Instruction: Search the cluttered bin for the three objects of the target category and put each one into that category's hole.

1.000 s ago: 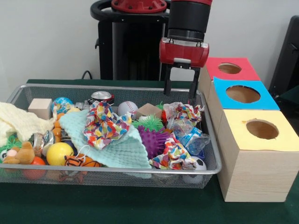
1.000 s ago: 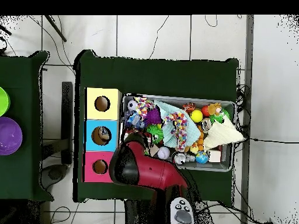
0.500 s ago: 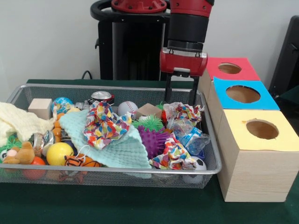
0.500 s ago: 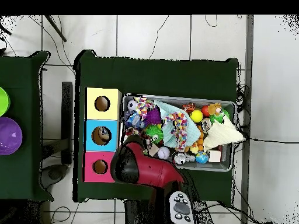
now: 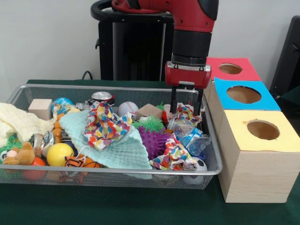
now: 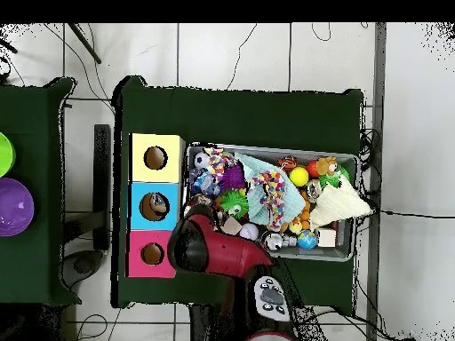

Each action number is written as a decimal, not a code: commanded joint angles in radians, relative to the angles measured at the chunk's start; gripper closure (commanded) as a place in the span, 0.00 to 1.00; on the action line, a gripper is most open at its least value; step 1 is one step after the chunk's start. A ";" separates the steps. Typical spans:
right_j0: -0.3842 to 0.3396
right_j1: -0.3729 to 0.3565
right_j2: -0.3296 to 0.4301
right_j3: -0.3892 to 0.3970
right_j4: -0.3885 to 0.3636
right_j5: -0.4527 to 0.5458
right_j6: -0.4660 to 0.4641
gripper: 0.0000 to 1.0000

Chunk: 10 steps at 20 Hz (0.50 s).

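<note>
While the red and black arm reaches down over the silver wire-mesh bin point(image 5: 212, 157), its gripper point(image 5: 187, 107) hangs at the bin's far right corner with its two black fingers point(image 5: 173, 101) set fairly wide apart, one on each side of a crumpled, multicoloured paper wad point(image 5: 186, 112). Whether the fingertips touch the wad is hard to tell; they seem to straddle it without closing.

A pale mint knitted cloth point(image 5: 115, 145) lies in the middle of the bin, and a second crumpled patterned paper point(image 5: 104, 124) rests on top of it. A purple spiky ball point(image 5: 154, 142) sits just beside the cloth, with a green spiky ball point(image 5: 151, 123) behind it. A white baseball point(image 5: 127, 108) lies near the far edge. At the near left corner are a yellow ball point(image 5: 59, 153) and a small brown plush toy point(image 5: 21, 154).

Beside the bin's right edge stands a row of three wooden boxes with round holes: a yellow-topped box point(image 5: 261, 131) nearest, a blue-topped box point(image 5: 243, 94) in the middle and a red-topped box point(image 5: 231, 68) farthest.

From overhead, the arm point(image 6: 213, 251) covers the gripper.
</note>
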 commanded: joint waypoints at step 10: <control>-0.020 0.174 0.099 -0.186 0.006 -0.114 0.184 0.00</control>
